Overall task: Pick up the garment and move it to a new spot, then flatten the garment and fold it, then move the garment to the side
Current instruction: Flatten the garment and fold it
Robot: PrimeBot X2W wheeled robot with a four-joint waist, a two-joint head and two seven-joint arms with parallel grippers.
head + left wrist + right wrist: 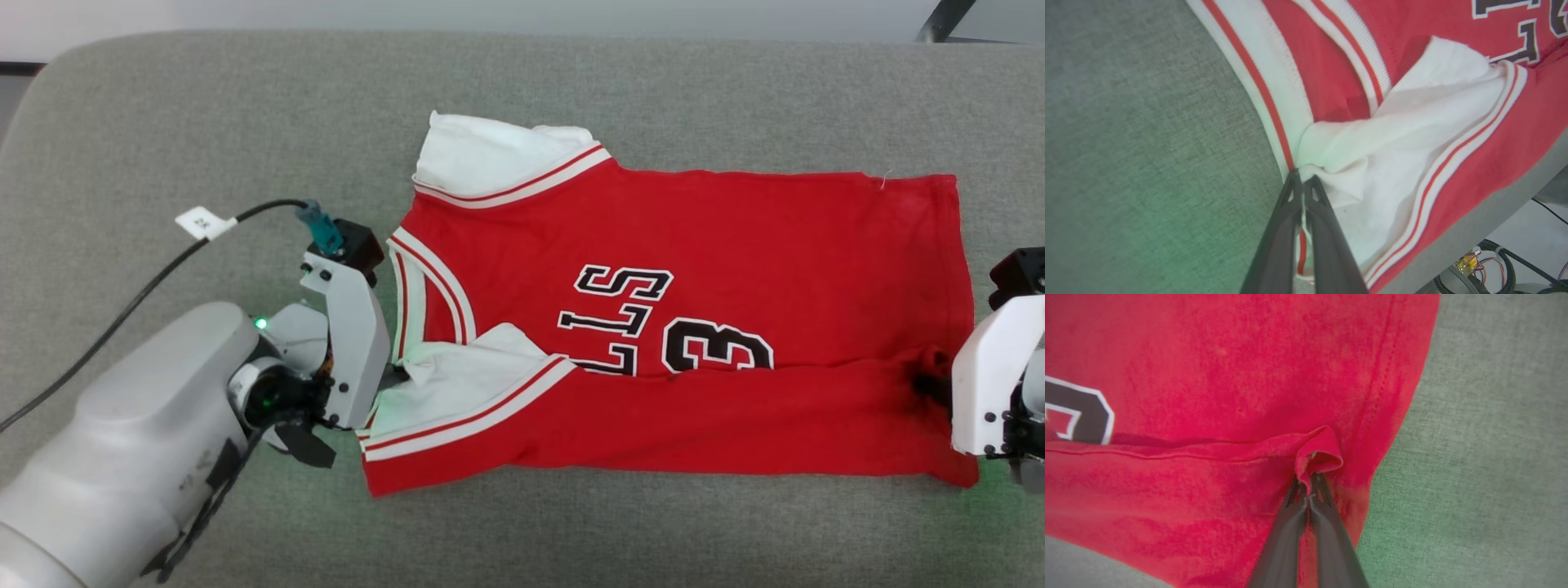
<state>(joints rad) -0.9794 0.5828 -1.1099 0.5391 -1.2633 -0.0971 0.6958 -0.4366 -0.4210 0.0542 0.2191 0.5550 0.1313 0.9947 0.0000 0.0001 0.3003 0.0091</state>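
The jersey (694,245) lies spread on the grey fabric-covered tabletop (204,98), collar end toward the robot's left and hem toward its right. The long edge nearest the robot is folded up over the body and covers the lower part of the black lettering (620,306) and of the number (718,347). The far white sleeve (490,155) lies flat. The near white sleeve (457,384) is turned onto the red front.

Left jaws: fully closed, fingers (1286,228) pinching bunched white sleeve fabric beside the striped collar trim (1257,77).

Right jaws: fully closed, fingers (1331,535) pinching a small raised tuck of the folded red edge near the hem.

A black cable (122,310) with a white tag (204,222) runs to the left wrist.
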